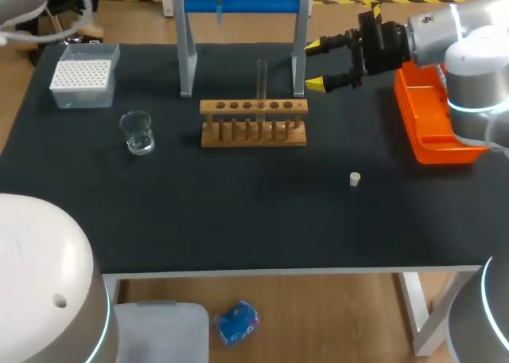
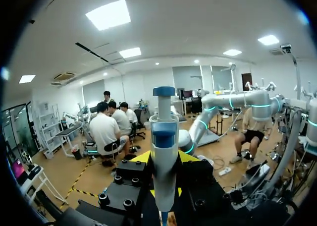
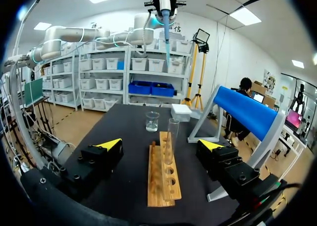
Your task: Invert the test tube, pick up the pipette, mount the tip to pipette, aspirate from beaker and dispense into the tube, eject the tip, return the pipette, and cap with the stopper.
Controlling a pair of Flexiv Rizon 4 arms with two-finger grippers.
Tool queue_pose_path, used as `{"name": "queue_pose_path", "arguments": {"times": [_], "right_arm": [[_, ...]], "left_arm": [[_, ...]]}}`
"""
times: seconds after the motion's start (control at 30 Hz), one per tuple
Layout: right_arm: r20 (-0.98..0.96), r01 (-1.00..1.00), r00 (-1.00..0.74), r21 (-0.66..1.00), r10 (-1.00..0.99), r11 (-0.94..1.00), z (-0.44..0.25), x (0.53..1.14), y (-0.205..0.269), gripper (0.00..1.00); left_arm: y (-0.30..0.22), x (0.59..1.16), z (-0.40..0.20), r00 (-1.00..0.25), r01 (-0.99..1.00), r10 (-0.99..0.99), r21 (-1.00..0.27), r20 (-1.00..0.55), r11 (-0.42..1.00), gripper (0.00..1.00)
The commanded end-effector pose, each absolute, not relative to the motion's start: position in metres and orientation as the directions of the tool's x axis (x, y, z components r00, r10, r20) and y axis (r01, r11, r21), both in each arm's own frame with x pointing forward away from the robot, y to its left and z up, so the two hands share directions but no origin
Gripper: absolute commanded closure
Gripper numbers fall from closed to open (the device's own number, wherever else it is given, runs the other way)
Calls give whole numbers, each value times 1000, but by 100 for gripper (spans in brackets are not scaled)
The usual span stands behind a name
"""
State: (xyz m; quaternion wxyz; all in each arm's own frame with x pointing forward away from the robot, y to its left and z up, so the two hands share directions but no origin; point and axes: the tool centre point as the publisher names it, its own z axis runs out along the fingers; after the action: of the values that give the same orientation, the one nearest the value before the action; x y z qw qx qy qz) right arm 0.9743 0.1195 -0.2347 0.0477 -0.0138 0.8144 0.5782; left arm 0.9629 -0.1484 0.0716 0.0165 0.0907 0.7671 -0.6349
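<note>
Pipette [image 2: 164, 151] upright in left gripper [image 2: 164, 158], fingers clamped on its body from two sides, carried high above the table [image 1: 238, 212] with only its thin lower end in the head view.

Test tube [image 1: 261, 80] stands upright in a middle hole of the wooden rack [image 1: 253, 132], which sits mid-table toward the far edge. Right gripper [image 1: 315, 64] is just off the rack's right end, fingers wide apart and holding nothing. From its own wrist the tube is ahead, on the line between the two fingers and apart from both.

Beaker [image 1: 137, 132] is toward the left edge. Tip box [image 1: 81, 80] is in the far-left corner. Stopper [image 1: 355, 179] lies loose on the bare table, right of the middle.

Judgement: the pick-up step looks done. The tip is on and the pipette is being carried toward the test tube, to dispense. The next move calls for lining up over the test tube's mouth, then a plumb descent into it, clear of the rim.

Hard to make out:
- The pipette's lower end is cut off in the left wrist view. The right wrist view shows the thin blue tip below the left gripper.
- Which end of the tube is open.
- The liquid level in the beaker.
</note>
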Motion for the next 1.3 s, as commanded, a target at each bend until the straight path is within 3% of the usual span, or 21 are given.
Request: {"name": "queue_pose_path", "arguments": {"times": [0.03,0.57,1.3], "right_arm": [[-95,-78,-995,940,33,332,-235,974,120,0],[-95,-78,-995,940,33,332,-235,974,120,0],[-95,-78,-995,940,33,332,-235,974,120,0]], "left_arm": [[-178,994,75,-967,169,219,-968,-127,184,100],[-198,1004,23,-963,118,259,-979,-72,167,100],[-201,1003,16,-963,104,262,-982,-60,157,100]]}}
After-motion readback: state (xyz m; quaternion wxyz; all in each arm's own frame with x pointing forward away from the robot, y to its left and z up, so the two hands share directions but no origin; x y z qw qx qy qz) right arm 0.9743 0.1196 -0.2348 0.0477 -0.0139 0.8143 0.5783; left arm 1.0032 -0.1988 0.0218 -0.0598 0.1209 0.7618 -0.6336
